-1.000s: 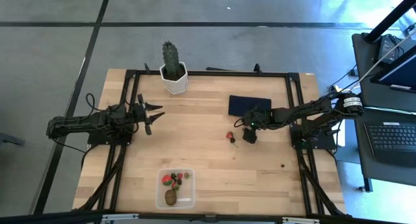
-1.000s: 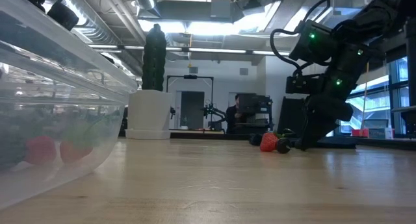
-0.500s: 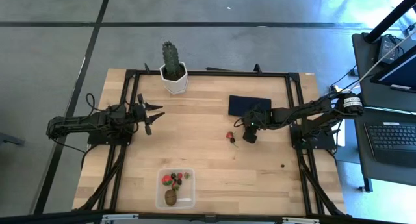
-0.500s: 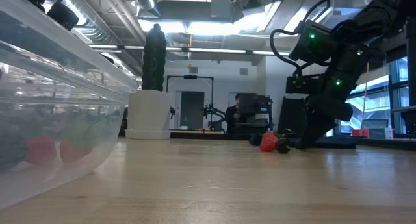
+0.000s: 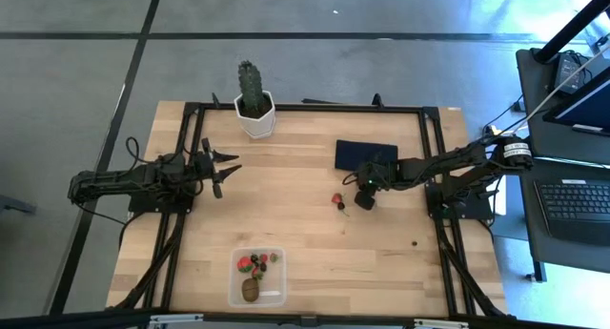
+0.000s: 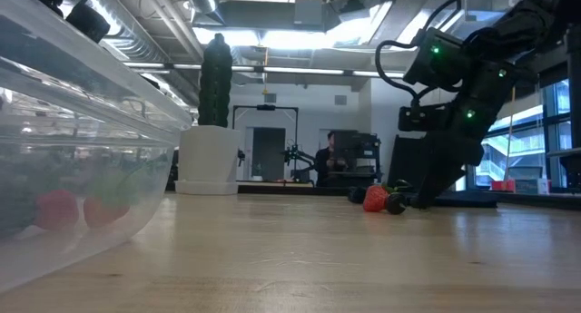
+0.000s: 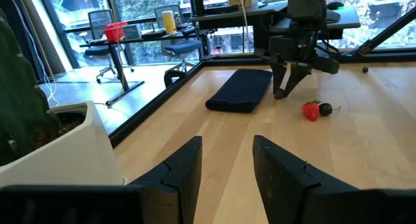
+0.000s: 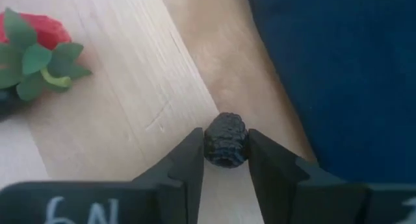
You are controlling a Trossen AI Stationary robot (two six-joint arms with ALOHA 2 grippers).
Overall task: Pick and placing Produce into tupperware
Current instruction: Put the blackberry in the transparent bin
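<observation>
My right gripper (image 8: 225,160) is shut on a small dark bumpy berry (image 8: 225,140) close over the tabletop, beside the navy cloth (image 8: 338,68). A red strawberry (image 5: 336,198) and a dark round berry (image 5: 340,207) lie on the wood just left of that gripper (image 5: 363,201). The clear tupperware (image 5: 232,289) stands near the front edge with red fruits and a brown kiwi (image 5: 250,289) inside. My left gripper (image 5: 227,172) waits open at the table's left, holding nothing. My right gripper pinches the dark berry by its two opposite sides (image 8: 209,145) between the ends of its two fingers. The fingers come slanting down from the table's right side. I cannot tell whether the berry still rests on the wood.
A green cactus in a white pot (image 5: 254,105) stands at the far edge. The navy cloth (image 5: 357,151) lies just behind my right gripper. A tiny dark speck (image 5: 414,242) sits on the wood at the near right. Bare wood lies between the strawberry and the tupperware.
My right gripper has shut its fingers on the dark berry and rolled slightly at the wrist, staying in place. The strawberry and the berry beside it have not moved.
</observation>
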